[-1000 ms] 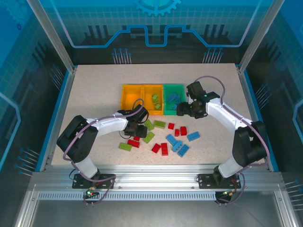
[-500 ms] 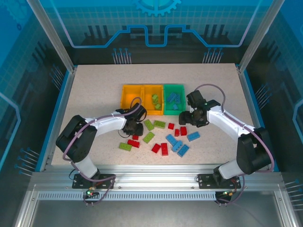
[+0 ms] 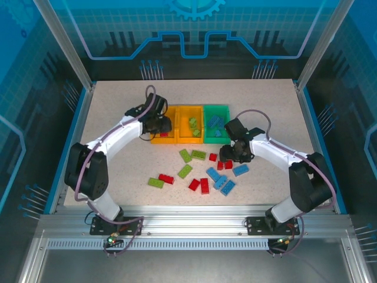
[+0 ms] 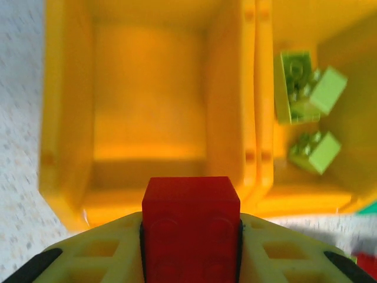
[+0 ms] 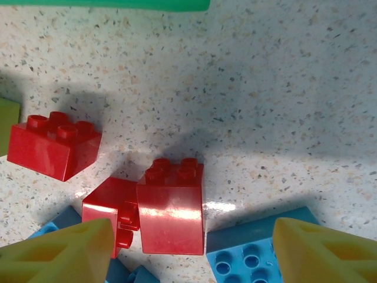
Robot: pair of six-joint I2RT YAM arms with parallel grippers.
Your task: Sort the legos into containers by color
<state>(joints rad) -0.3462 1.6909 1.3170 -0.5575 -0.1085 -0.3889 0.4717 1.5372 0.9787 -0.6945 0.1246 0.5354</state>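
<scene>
Left end effector [image 3: 160, 125], grasping a red brick [image 4: 190, 215], has moved to the leftmost orange-yellow bin [image 4: 59, 118]. Right end effector [image 3: 227, 155], released, has dropped over red bricks [image 5: 172, 206].

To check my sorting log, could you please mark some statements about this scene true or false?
1. The left gripper holds a red brick over the left orange bin. True.
2. That bin contains green bricks. False: it looks empty; green bricks lie in the middle orange bin.
3. The right gripper is shut on a blue brick. False: it is open above red bricks on the table.
4. The green bin holds blue bricks. True.
</scene>
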